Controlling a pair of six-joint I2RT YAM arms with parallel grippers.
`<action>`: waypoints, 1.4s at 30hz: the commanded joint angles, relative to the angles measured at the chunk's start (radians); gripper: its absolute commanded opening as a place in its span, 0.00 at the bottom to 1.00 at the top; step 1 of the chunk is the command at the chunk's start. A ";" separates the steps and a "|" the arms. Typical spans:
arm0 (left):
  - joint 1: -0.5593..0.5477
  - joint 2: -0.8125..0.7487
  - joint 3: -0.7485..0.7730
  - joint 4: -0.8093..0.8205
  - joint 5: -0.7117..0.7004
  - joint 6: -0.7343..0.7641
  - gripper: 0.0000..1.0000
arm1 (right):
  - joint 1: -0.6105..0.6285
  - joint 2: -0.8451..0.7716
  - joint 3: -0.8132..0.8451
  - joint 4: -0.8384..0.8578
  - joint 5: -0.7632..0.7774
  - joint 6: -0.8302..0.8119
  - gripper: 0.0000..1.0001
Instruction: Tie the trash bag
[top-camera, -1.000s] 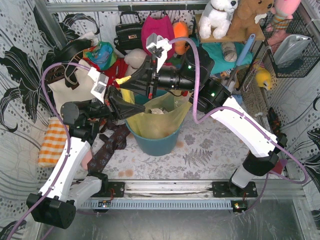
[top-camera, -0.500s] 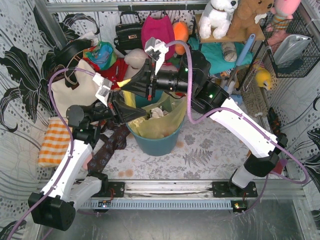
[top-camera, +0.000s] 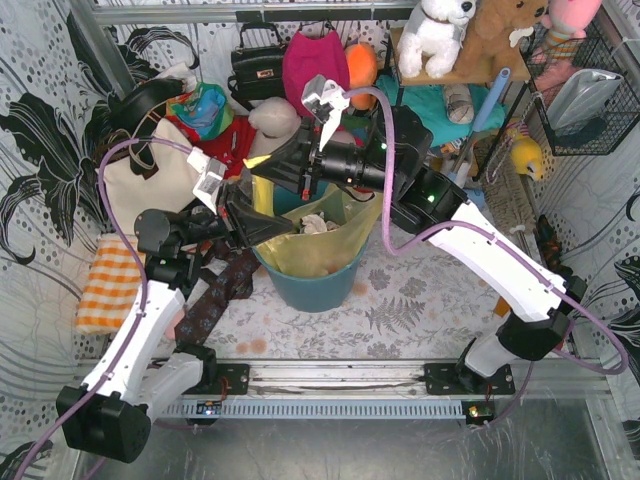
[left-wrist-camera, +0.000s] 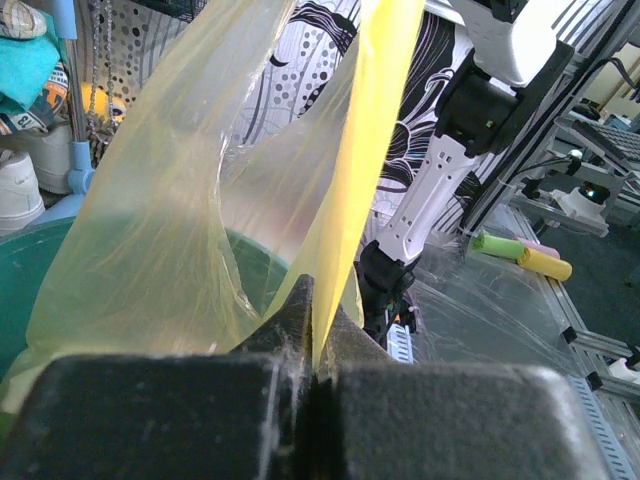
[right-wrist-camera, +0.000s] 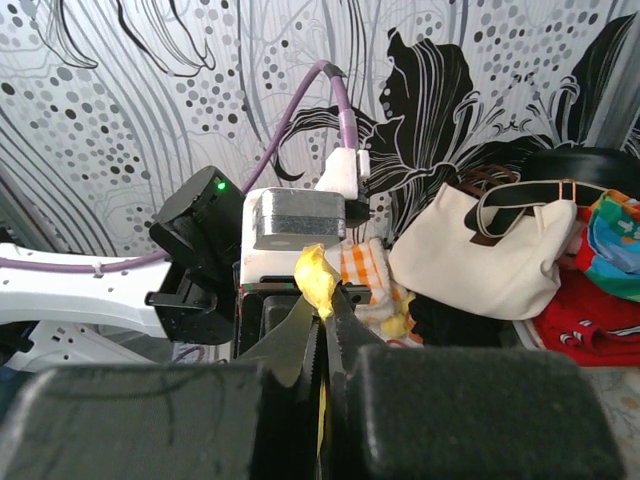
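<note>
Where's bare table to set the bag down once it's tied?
Best patch for the bag: the floral mat right of the bin, bounded by the right arm and the rail. A narrower strip lies between bin and rail. Left of the bin is crowded with dark cloth, checked towel and tote; behind it, bags and toys.

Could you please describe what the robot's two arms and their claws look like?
The left arm and right arm have white shells on the long links, black joints and black bases. A purple cable loops along each. The left claw and right claw are black and wedge-shaped, each with a small silvery camera box behind it.
</note>
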 joint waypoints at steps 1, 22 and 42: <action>-0.005 -0.017 0.004 -0.059 -0.002 0.035 0.00 | -0.003 -0.058 -0.013 0.119 0.066 -0.027 0.00; -0.004 -0.002 0.211 -0.510 0.005 0.258 0.00 | -0.002 -0.263 -0.062 -0.102 0.249 -0.165 0.60; -0.004 0.018 0.221 -0.516 0.020 0.271 0.00 | -0.004 -0.537 -0.207 -0.381 0.368 -0.390 0.99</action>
